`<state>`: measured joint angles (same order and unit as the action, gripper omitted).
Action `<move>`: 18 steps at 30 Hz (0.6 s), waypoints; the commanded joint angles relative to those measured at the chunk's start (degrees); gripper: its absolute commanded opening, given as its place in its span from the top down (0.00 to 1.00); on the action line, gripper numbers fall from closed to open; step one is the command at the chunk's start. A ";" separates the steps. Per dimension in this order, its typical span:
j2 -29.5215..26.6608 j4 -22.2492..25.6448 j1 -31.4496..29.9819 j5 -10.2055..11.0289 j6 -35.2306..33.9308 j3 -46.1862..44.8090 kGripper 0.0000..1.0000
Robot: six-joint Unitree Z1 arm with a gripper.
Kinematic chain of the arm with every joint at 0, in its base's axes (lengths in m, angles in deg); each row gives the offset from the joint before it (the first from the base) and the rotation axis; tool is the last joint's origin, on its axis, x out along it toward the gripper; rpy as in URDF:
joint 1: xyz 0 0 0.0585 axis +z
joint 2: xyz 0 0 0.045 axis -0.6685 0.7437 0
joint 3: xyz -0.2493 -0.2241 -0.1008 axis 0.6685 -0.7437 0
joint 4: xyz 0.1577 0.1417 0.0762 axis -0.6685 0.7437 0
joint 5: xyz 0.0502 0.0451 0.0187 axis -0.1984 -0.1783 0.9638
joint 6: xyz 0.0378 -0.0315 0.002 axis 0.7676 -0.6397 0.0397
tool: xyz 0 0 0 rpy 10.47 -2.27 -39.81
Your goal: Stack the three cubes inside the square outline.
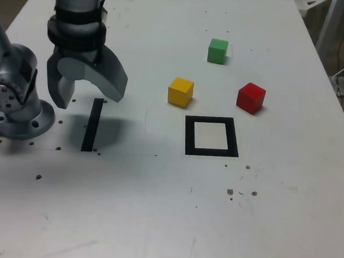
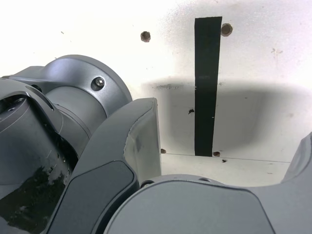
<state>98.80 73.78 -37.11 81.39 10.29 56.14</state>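
Three matte cubes, yellow (image 1: 180, 92), red (image 1: 251, 98) and green (image 1: 217, 51), sit beyond the thick black square outline (image 1: 211, 136); the gripper (image 1: 86, 92) hangs spread, empty.

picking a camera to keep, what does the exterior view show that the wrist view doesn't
Only the exterior view shows the green cube, yellow cube and red cube, all apart on the table, and the empty square outline. Only the wrist view shows, close up, the screw holes beside the strip. Both show the straight black tape strip and the open claw above it, holding nothing.
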 commanded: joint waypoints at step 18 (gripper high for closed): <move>1.19 -0.71 0.08 0.47 -0.10 0.40 0.02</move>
<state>99.51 72.95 -37.11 81.63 10.29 56.14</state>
